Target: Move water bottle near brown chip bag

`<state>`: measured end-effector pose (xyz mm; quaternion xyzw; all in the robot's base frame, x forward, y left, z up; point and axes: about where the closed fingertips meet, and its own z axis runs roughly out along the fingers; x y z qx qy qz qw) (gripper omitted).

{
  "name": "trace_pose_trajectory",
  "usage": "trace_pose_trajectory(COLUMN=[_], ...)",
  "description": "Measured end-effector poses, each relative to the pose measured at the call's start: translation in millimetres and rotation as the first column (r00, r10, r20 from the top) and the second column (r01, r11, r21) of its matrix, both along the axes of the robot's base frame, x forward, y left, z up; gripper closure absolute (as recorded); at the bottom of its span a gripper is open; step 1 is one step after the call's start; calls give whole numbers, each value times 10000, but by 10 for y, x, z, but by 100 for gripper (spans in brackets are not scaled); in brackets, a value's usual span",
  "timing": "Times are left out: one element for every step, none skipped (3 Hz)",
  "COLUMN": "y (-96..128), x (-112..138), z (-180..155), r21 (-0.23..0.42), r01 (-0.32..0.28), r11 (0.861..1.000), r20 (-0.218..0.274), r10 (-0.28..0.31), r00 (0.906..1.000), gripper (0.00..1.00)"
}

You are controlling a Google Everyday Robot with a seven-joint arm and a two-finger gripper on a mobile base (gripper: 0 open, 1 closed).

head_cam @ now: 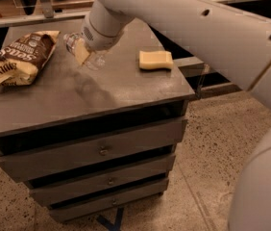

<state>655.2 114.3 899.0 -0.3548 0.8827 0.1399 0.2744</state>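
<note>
While above cabinet (118, 88), gripper (84, 52) holds water bottle (73, 42)

Lighting's warm and kinda dim, typical indoor overhead stuff. The white arm (198, 28) catches most of it and is one of the brightest things in view. The gripper (83, 52), up over the back left of the table (135, 88) and clamped on the water bottle (96, 59), throws a soft smudgy shadow (90, 88) on the grey top just below it. The drawer gaps (78, 129) go nearly black. The floor (207, 148) is evenly lit with no real glare.
</note>
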Motion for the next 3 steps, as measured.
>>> trace_pose_trajectory(y=[271, 524, 707], x=[5, 1, -7], z=[5, -39, -140], r21=[133, 306, 375], r01=[9, 45, 86], r11=[9999, 9995, 9993], r20=[-204, -304, -474], r10=[-6, -36, -69], r00=[9998, 9995, 9989], gripper=[100, 100, 100])
